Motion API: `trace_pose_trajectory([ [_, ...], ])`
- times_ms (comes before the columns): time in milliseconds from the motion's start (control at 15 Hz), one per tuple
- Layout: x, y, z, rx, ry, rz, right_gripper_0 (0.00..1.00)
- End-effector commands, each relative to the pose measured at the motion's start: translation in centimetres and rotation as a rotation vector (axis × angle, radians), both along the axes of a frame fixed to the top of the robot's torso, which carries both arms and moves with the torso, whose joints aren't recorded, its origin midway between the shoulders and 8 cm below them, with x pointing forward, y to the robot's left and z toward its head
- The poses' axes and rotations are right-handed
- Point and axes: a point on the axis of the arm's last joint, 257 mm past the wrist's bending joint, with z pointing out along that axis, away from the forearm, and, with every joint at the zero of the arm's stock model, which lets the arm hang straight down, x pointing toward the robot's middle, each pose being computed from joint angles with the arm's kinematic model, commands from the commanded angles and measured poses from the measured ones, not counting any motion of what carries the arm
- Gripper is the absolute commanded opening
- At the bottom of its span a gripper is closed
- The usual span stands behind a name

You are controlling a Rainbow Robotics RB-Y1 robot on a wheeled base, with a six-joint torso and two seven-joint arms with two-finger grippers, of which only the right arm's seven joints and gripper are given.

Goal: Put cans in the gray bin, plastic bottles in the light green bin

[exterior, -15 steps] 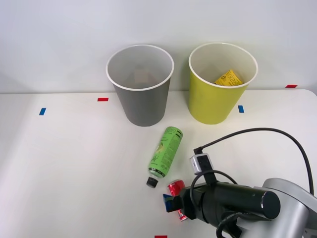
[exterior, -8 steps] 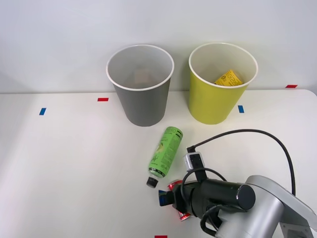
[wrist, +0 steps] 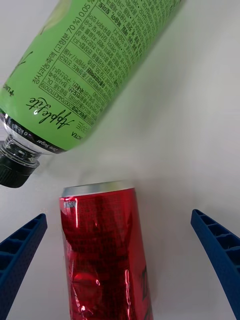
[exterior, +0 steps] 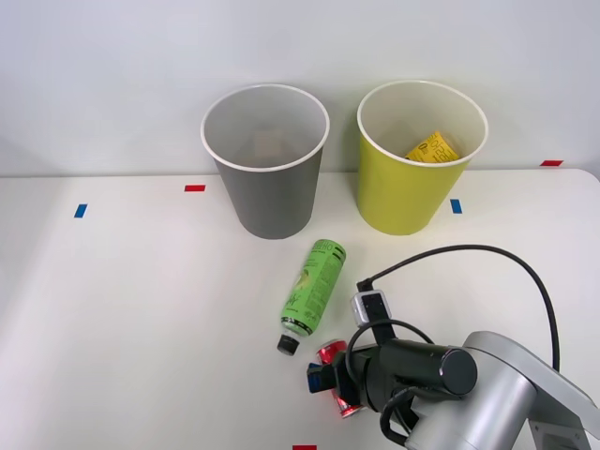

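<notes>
A small red can (exterior: pixel 334 358) (wrist: pixel 106 252) lies on its side on the white table near the front edge. My right gripper (exterior: pixel 323 379) (wrist: pixel 120 265) is open, one blue finger on each side of the can, neither touching it. A green plastic bottle (exterior: pixel 313 289) (wrist: pixel 95 65) with a black cap lies just beyond the can, cap toward me. At the back stand the gray bin (exterior: pixel 266 187) and, to its right, the light green bin (exterior: pixel 403 192).
A yellow wrapper (exterior: pixel 432 148) lies inside the light green bin. Red and blue tape marks (exterior: pixel 194 187) dot the table. My arm's black cable (exterior: pixel 506 253) loops over the table's right side. Open table surface spreads to the left.
My right gripper has slid a little left along the can and lower over it. The can, bottle and bins have not moved.
</notes>
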Motion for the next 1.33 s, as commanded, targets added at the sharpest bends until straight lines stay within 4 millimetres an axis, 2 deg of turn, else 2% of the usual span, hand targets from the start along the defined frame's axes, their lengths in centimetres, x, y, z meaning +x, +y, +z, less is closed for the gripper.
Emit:
trace_pose_trajectory([
  [67, 0.1, 0.3, 0.1, 0.003, -0.004, -0.008, 1.0],
  [400, -0.1, -0.4, -0.4, -0.028, -0.003, -0.013, 1.0],
  [800, -0.4, 0.3, -0.4, -0.018, -0.003, -0.015, 1.0],
  [1133, -0.2, -0.2, -1.2, -0.045, -0.002, -0.015, 1.0],
  [1333, 0.4, 0.4, -1.8, -0.028, -0.011, -0.01, 1.0],
])
